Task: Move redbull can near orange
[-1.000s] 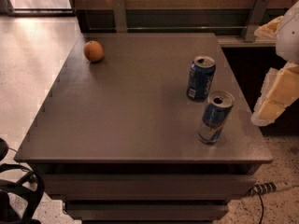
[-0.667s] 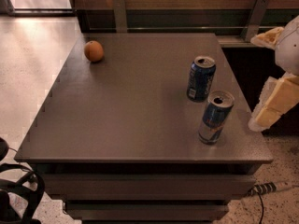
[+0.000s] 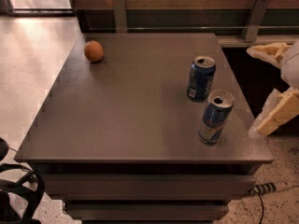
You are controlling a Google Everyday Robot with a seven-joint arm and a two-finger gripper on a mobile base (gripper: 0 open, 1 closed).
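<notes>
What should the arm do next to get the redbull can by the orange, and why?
Probably reach in toward the redbull can: the gripper hangs open beyond the edge of the table, empty, while the can stands upright across the table from the orange.

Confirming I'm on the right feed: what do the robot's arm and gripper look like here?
The gripper, at the frame's right edge beside the table, has two pale cream-yellow, wedge-shaped fingers. Behind them sits a rounded white arm housing. No cables or markings show.
</notes>
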